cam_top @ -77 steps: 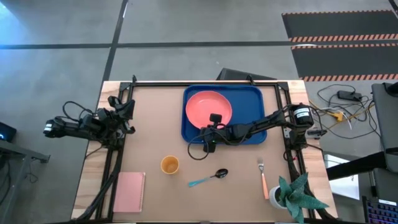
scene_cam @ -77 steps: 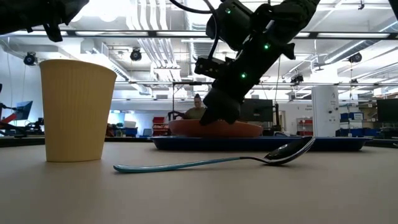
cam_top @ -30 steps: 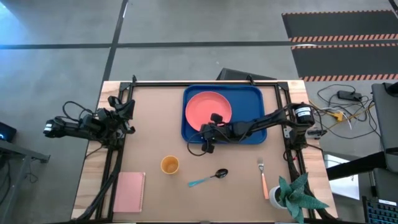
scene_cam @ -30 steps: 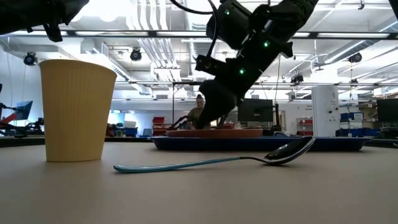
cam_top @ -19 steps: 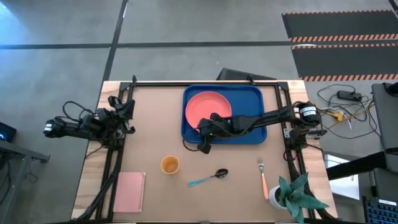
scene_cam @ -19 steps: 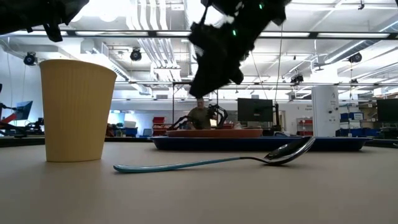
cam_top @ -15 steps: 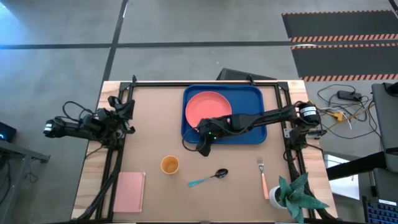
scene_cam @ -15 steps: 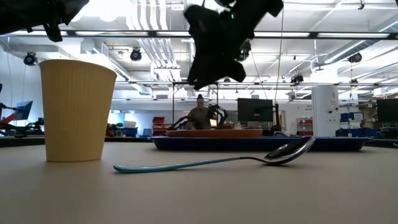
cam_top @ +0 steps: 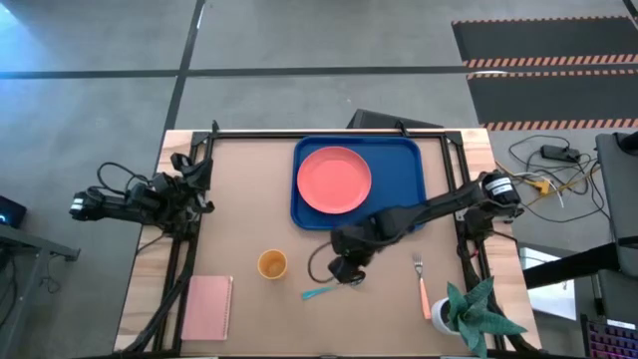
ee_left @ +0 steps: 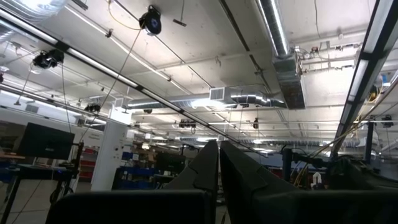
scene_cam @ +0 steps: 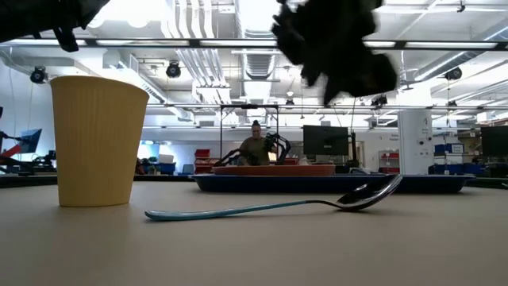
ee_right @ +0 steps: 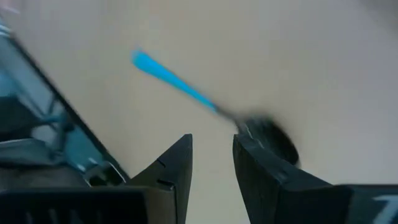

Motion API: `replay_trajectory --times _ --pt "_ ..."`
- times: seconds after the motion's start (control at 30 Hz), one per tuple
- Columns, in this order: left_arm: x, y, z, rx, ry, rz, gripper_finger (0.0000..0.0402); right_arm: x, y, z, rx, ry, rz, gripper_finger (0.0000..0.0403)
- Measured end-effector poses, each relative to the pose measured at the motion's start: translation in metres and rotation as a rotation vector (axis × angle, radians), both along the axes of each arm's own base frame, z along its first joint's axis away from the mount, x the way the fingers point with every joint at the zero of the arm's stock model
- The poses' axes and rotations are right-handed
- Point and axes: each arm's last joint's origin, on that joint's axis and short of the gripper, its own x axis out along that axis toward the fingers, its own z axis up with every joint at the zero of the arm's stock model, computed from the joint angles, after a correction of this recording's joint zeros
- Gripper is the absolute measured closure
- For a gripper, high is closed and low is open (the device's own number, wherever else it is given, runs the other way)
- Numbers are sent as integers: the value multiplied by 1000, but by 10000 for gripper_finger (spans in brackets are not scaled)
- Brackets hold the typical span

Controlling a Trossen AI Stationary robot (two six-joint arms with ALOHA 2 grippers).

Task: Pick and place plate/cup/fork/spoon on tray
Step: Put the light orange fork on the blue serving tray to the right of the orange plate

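Note:
The coral-pink plate (cam_top: 334, 179) lies flat in the deep-blue tray (cam_top: 404, 170) at the table's far middle. The orange-yellow cup (cam_top: 272, 264) stands upright near the front. The spoon's light blue handle (cam_top: 317, 291) shows beside it, while my right gripper (cam_top: 349, 271) hovers over and hides the bowl. In the right wrist view the gripper (ee_right: 212, 142) is open, just short of the spoon's bowl (ee_right: 270, 138). The fork (cam_top: 421, 279) lies to the right. My left gripper (cam_top: 199, 178) rests shut at the table's left edge.
A pink notebook (cam_top: 207, 307) lies at the near left corner. A potted plant (cam_top: 474, 314) stands at the near right corner beside the fork. In the low view the spoon (scene_cam: 270, 208) lies flat between the cup (scene_cam: 95, 139) and the tray (scene_cam: 333, 183).
My right gripper has risen from the tray's near left edge beside the plate and swung toward the table's near edge. It now hangs above the spoon's bowl. The plate has stayed flat in the tray.

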Motion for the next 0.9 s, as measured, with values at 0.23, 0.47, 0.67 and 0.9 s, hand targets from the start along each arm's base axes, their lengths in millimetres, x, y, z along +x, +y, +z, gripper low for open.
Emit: replay_trajectory --times 0.23,0.47,0.67,0.9 --pt "-1 0 2 3 -14 5 402 -31 16 -1 -7 252 -61 274" --pt "-2 0 2 3 -15 4 402 -56 22 -2 -44 264 -100 234" --pt "-2 0 2 3 -14 5 402 -91 21 -3 -50 303 -212 222" --pt "-2 0 2 3 -13 5 402 -143 19 -16 -29 396 -352 222"
